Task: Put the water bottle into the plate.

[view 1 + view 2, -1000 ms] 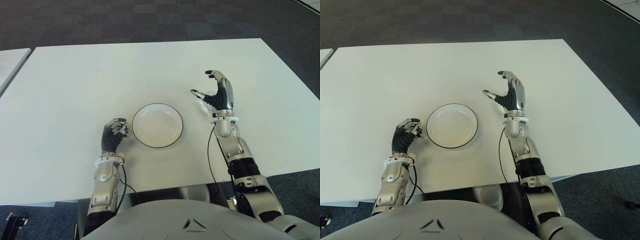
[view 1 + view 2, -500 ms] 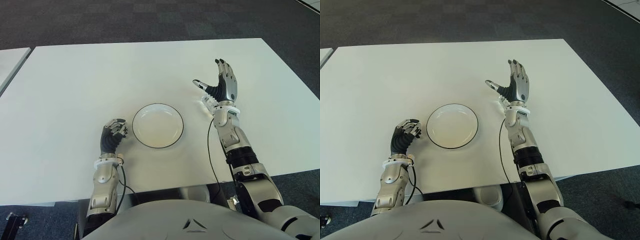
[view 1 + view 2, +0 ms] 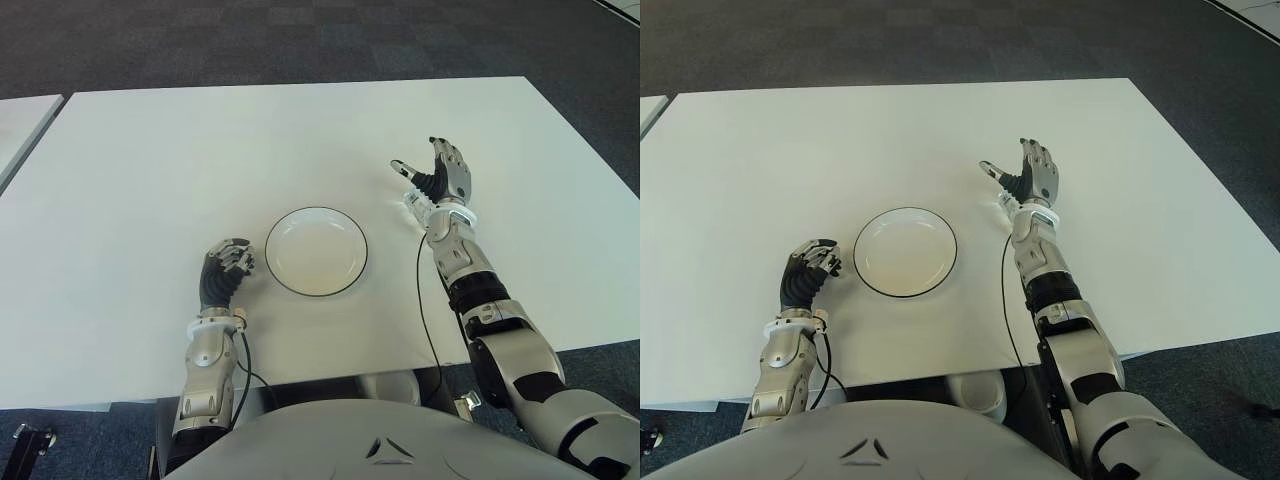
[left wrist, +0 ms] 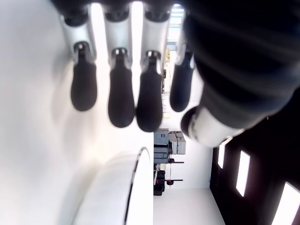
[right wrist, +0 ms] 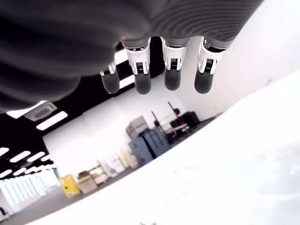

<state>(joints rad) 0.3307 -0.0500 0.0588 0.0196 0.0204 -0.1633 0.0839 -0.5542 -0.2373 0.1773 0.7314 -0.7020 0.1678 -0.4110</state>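
A small clear water bottle [image 3: 412,204] lies on the white table [image 3: 150,180], to the right of the plate. The round white plate [image 3: 316,250] with a thin dark rim holds nothing. My right hand [image 3: 434,172] is raised just over the bottle, palm facing the plate, and its fingers [image 5: 172,75] are spread with nothing in them. The hand hides most of the bottle. My left hand [image 3: 228,265] shows just left of the plate with its fingers [image 4: 121,101] curled on nothing.
The plate's rim [image 4: 136,187] shows close by my left hand in the left wrist view. The table's front edge [image 3: 330,375] runs just before my body. A second table's corner [image 3: 20,125] shows at the far left. Dark carpet [image 3: 300,40] lies beyond.
My right hand straightened its curled fingers and shifted slightly away and to the right above the bottle. The left hand, the plate and the bottle have not moved.
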